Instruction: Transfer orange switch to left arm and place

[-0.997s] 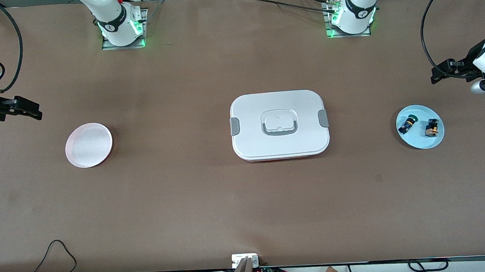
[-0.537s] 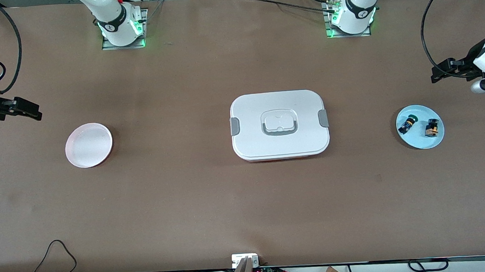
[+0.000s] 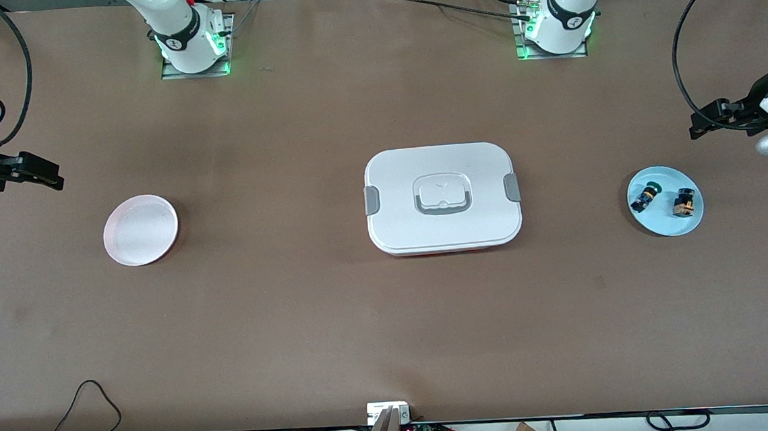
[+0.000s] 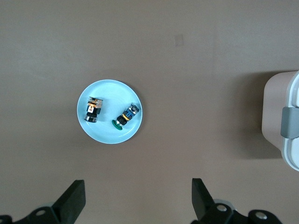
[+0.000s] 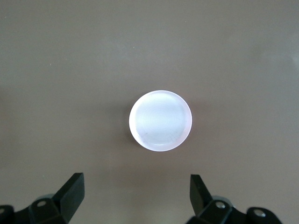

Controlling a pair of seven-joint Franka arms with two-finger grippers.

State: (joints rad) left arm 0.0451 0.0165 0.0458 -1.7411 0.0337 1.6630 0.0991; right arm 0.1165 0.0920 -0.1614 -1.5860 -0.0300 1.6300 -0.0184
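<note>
The orange switch point(image 3: 684, 202) lies on its side on a light blue plate point(image 3: 665, 224) at the left arm's end of the table, beside a green-capped switch point(image 3: 644, 196). In the left wrist view the orange switch point(image 4: 94, 110) and the green-capped switch point(image 4: 126, 116) lie on the blue plate point(image 4: 110, 91). My left gripper point(image 3: 705, 120) is open and empty, up over bare table beside the plate; its own view point(image 4: 138, 186) shows the jaws wide apart. The white box point(image 3: 442, 198) stands mid-table. My right gripper point(image 3: 50, 174) is open and empty point(image 5: 135, 179) at the right arm's end.
A white round plate point(image 3: 140, 230) lies at the right arm's end and shows in the right wrist view point(image 5: 160, 120). The box's edge with a grey clip point(image 4: 289, 122) shows in the left wrist view. Cables hang along the table's edge nearest the front camera.
My left gripper has drifted slightly toward the left arm's end of the table. My right gripper has not moved. The switches, plates and box have not moved.
</note>
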